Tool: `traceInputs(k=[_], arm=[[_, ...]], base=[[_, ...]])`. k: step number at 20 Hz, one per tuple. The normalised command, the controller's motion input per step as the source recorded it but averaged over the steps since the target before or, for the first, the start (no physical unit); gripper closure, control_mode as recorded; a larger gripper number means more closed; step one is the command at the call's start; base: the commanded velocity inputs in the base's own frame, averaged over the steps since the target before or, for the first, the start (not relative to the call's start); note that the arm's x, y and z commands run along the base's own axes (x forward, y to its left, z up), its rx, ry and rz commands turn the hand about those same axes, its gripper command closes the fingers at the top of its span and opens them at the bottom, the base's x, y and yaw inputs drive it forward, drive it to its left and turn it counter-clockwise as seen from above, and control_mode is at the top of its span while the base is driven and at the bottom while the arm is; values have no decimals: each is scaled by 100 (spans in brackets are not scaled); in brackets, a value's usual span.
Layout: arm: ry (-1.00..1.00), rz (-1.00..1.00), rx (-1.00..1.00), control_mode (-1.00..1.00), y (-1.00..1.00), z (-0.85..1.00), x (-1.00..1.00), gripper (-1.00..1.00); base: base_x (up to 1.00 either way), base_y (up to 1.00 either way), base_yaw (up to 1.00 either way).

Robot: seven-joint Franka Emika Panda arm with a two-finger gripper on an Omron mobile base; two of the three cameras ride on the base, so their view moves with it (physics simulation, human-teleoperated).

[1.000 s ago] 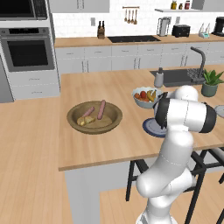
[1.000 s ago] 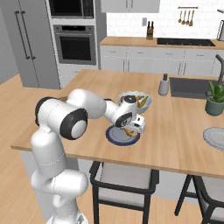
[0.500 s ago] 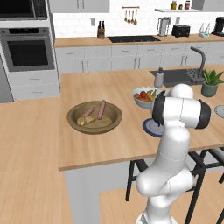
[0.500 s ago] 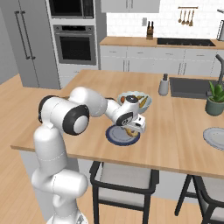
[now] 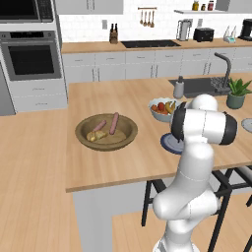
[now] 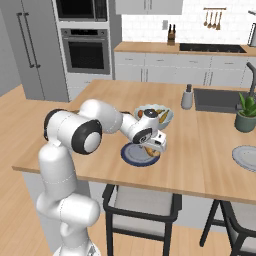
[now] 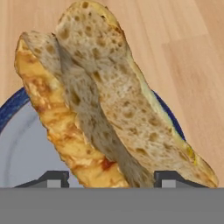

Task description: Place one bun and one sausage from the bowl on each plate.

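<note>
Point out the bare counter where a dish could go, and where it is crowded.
Bare wood: the front strip between the wooden bowl and the blue plate, and the stretch between the blue plate and the grey plate. Crowded: around the fruit bowl, where the gripper with a bun hangs over the blue plate.

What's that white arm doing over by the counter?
It is setting out food from the wooden bowl onto plates. Right now its gripper is low over the blue-rimmed plate with a split bun between its fingers. Whether the bun is gripped or let go is hard to tell. Two sausages and another bun lie in the bowl. A second, pale plate waits further along the counter with nothing on it that I can see.
</note>
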Motion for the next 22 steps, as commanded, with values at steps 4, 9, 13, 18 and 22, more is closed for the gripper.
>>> traceInputs(k=[4,9,13,18,22], arm=[[0,0,0,-100,0,4,-2,-100],[0,0,0,-100,14,51,-2,-100],[0,-4,0,-100,37,61,0,-100],[0,0,0,-100,75,46,0,-100],[0,0,0,-100,84,38,2,-100]], base=[[0,0,0],[0,0,0],[0,0,0],[0,0,0],[0,0,0]])
